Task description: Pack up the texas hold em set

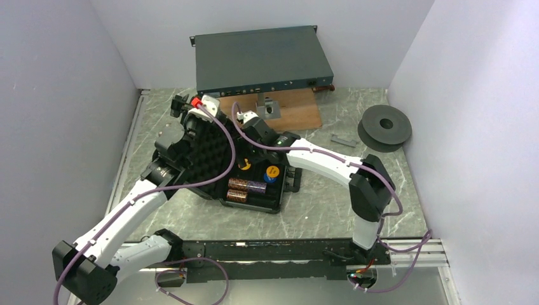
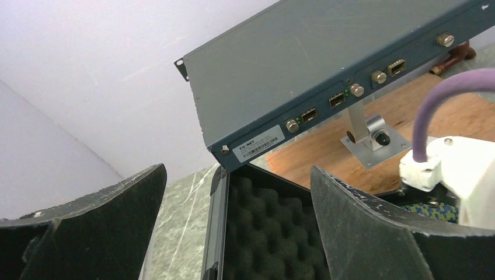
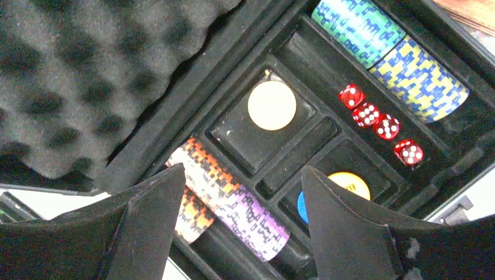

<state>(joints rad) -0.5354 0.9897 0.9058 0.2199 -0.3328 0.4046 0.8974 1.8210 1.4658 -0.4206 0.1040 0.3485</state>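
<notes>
Left gripper [image 2: 236, 170] — spread wide, empty, by case [image 1: 267, 198] lid | right gripper [image 3: 242, 170] — parted, empty, above dice [image 3: 379, 121] tray

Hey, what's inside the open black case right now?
Chip stacks, four red dice, a cream disc and a yellow disc sit in its tray. A blue disc is half hidden by a finger of the right gripper.

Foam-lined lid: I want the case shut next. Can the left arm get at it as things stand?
Probably yes. The left end effector is open, its fingers either side of the raised lid at its top edge, nothing between. The right end effector, open over the tray, could block closing.
</notes>
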